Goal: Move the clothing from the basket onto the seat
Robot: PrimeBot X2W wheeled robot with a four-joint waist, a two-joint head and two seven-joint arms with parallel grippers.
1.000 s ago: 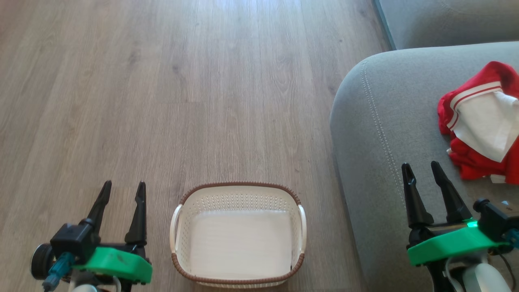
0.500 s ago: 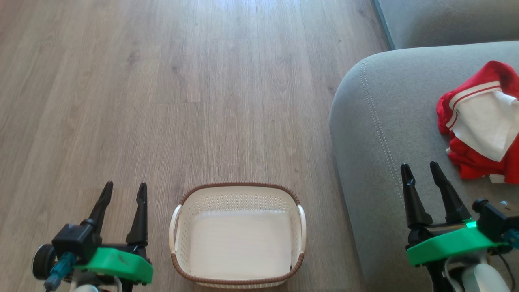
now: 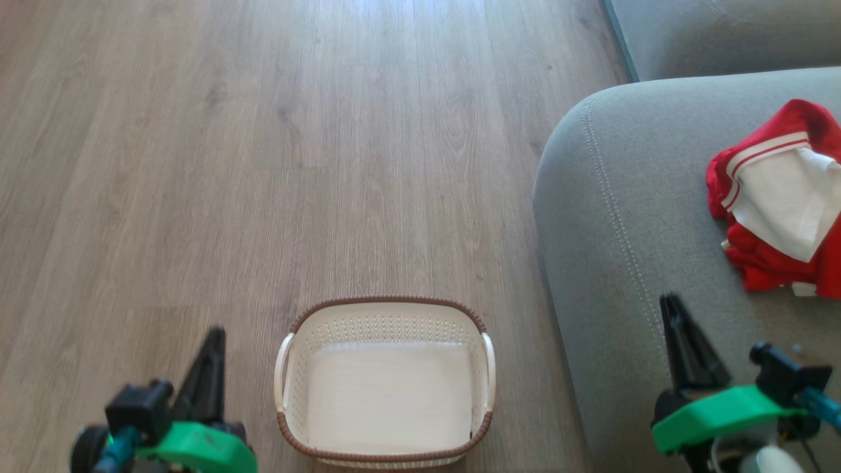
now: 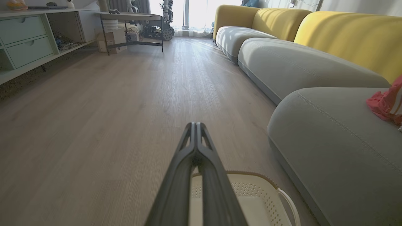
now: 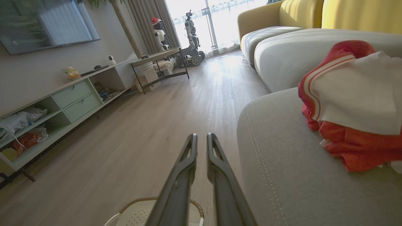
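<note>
The cream basket stands on the wood floor at the bottom centre, with nothing inside it. The red and white clothing lies bunched on the grey seat at the right edge. My left gripper hangs over the floor just left of the basket, its fingers pressed together and holding nothing; in the left wrist view the left gripper is shut above the basket. My right gripper is over the seat's near corner, left of the clothing. The right gripper is closed to a thin slit with nothing in it.
A second grey cushion lies beyond the seat, with yellow backrests behind. Open wood floor stretches ahead and to the left. A low drawer unit, a dark-framed table and other robots by the window stand far off.
Both grippers have gone from open to closed and sit a little lower in the head view. The basket and the clothing have not moved.
</note>
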